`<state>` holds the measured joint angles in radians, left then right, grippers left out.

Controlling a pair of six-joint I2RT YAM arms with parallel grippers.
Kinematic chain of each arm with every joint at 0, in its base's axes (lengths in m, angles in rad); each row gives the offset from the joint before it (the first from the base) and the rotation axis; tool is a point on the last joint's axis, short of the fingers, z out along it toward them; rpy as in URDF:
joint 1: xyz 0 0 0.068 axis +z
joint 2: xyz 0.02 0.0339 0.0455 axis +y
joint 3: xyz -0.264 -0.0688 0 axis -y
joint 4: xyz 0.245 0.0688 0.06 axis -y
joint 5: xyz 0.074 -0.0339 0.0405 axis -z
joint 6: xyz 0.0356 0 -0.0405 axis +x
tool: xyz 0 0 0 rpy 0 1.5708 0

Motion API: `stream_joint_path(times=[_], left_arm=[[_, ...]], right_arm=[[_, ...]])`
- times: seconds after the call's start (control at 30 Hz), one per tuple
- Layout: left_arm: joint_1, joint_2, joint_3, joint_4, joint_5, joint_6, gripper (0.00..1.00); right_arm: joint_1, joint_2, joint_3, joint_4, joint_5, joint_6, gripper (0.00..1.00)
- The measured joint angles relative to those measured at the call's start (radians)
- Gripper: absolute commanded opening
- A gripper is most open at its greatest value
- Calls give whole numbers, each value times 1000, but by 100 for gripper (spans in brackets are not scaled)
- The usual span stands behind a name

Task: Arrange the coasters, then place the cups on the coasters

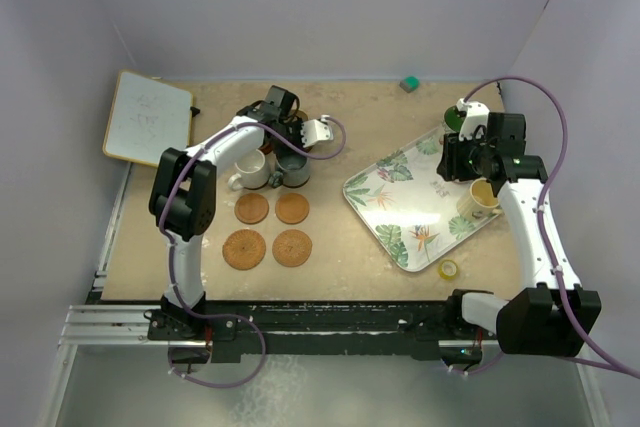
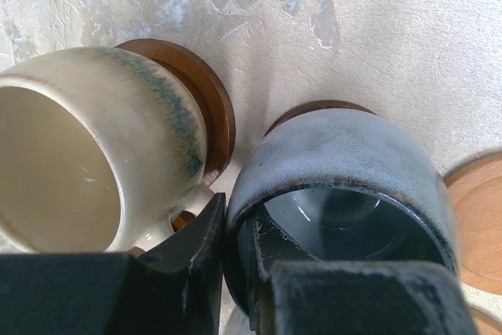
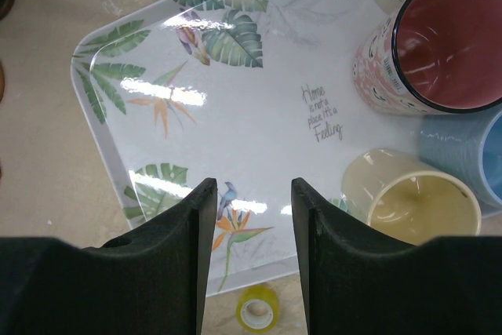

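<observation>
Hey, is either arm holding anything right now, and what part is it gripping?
The left gripper pinches the grey-blue mug by its rim wall, one finger inside, one outside. The right gripper is open and empty.

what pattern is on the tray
Green tropical leaves and orange flowers on white; the tray shows best in the right wrist view.

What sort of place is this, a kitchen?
Likely a robot test booth: plain walls box in a small table, and a left arm and right arm are bolted to a metal rail.
</observation>
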<state>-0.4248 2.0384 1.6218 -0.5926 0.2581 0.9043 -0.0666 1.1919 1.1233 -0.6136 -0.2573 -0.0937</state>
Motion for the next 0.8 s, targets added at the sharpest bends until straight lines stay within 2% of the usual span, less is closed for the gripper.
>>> stream_joint_path(times=[0.4,0.8], left_arm=[[0,0,3,-1,2,5,26],[0,-64,3,-21,37,-35,36]], right_arm=[[0,0,0,0,-2,-3,47],[-5,-5,0,0,-4,-27,50]])
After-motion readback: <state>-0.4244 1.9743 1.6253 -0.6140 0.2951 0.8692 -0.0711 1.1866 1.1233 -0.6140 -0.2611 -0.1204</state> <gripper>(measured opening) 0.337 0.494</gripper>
